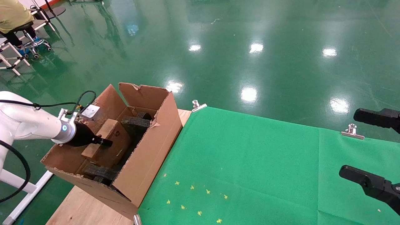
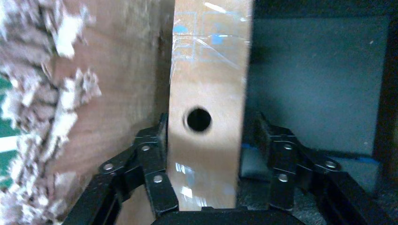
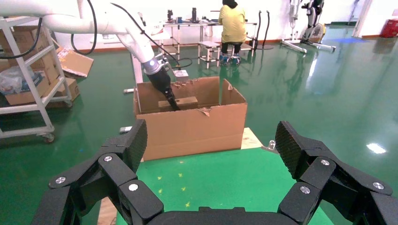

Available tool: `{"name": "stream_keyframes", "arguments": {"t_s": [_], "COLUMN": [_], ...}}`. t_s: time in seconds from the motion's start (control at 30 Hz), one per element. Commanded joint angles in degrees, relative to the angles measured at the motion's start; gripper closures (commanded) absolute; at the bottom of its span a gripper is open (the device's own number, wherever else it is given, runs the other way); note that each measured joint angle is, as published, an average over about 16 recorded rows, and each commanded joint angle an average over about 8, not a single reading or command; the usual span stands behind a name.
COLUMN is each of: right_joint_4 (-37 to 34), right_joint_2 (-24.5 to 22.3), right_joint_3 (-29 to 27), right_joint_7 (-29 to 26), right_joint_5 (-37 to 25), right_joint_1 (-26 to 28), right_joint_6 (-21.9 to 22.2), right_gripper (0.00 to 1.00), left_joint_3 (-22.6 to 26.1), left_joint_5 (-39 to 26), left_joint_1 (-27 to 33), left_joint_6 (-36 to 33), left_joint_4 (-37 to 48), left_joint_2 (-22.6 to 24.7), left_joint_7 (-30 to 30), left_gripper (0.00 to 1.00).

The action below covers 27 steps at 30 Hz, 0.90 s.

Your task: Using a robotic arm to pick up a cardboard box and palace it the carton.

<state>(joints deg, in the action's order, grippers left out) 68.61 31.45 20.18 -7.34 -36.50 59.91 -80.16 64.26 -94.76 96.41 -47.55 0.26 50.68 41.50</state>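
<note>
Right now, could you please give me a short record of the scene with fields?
left gripper: inside the carton, fingers either side of the box; contact unclear
box: in the carton, beside dark foam blocks
right gripper: open, idle over the green cloth
background: seated person

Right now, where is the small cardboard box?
In the head view, the cardboard box sits inside the carton on the robot's left, beside dark foam blocks, with the left gripper at it.

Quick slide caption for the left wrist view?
Left gripper straddles the cardboard box inside the carton.
</note>
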Motion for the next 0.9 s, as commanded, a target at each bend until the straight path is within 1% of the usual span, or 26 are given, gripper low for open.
{"name": "stream_keyframes", "arguments": {"t_s": [0.03,0.33,0.57,0.73,0.9], "right_joint_4": [0.0,0.0,0.0,0.0,0.0], "right_joint_2": [0.0,0.0,0.0,0.0,0.0], "right_joint_3": [0.0,0.0,0.0,0.0,0.0], "right_joint_7": [0.0,0.0,0.0,0.0,0.0], "right_joint_5": [0.0,0.0,0.0,0.0,0.0], "right_joint_1": [0.0,0.0,0.0,0.0,0.0], "right_joint_6": [0.0,0.0,0.0,0.0,0.0], "right_gripper": [0.0,0.0,0.0,0.0,0.0], "left_joint_3": [0.03,-0.06,-1.17,-2.59,-4.74], "left_joint_5": [-0.04,0.09,1.65,3.64,6.89], "left_joint_1": [0.32,2.98,7.72,11.72,14.41], "left_joint_6": [-0.08,-0.33,-1.28,-3.0,-6.09], "left_joint_4": [-0.08,-0.78,-2.98,-6.64,-12.72], "left_joint_2": [0.02,-0.39,-0.93,-1.75,-3.31], "left_joint_7": [-0.01,0.01,0.63,1.26,2.87], "left_gripper": [0.0,0.0,0.0,0.0,0.0]}}
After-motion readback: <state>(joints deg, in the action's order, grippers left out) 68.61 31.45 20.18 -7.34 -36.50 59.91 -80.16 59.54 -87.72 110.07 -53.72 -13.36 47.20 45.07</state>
